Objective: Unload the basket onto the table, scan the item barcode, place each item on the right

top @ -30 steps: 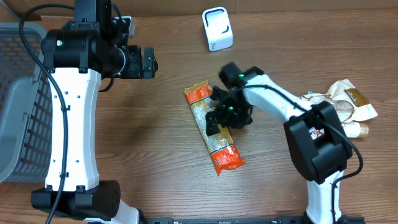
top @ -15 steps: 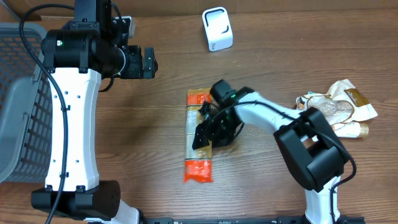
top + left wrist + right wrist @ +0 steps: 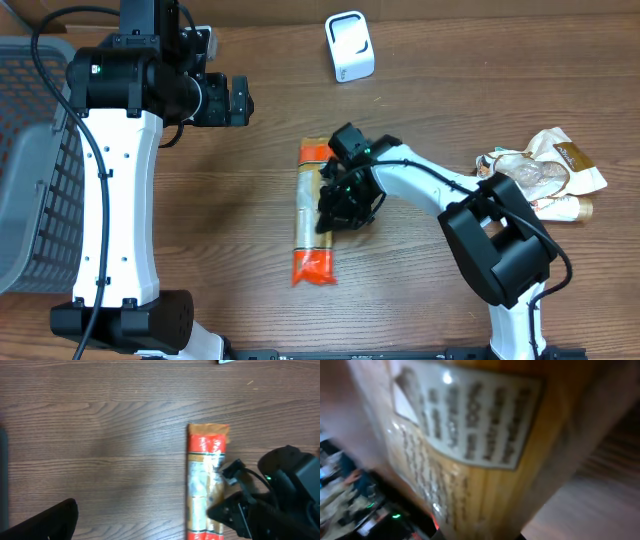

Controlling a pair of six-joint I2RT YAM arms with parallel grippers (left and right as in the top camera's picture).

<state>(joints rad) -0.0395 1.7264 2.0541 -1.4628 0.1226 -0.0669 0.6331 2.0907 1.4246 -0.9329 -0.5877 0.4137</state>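
Observation:
The item is a long clear packet of pasta (image 3: 308, 222) with orange ends, lying lengthwise on the wooden table. My right gripper (image 3: 336, 206) is pressed down on its right side at mid-length and is shut on the packet. In the right wrist view the packet (image 3: 485, 460) fills the frame, blurred, with a white printed label (image 3: 470, 420) facing the camera. My left gripper (image 3: 238, 102) hangs open above the table to the upper left, holding nothing. The left wrist view looks down on the packet (image 3: 204, 480) and the right arm (image 3: 272, 502). A white scanner (image 3: 350, 46) stands at the back.
A grey wire basket (image 3: 30, 150) stands at the left edge. Several crumpled snack packets (image 3: 545, 175) lie at the right, beside the right arm's base. One dark finger (image 3: 45, 520) of the left gripper shows at the bottom left of its wrist view.
The packet has swung from a slant to lying straight, its lower orange end moving left. My right gripper moved left with it and closed. The left arm has not moved.

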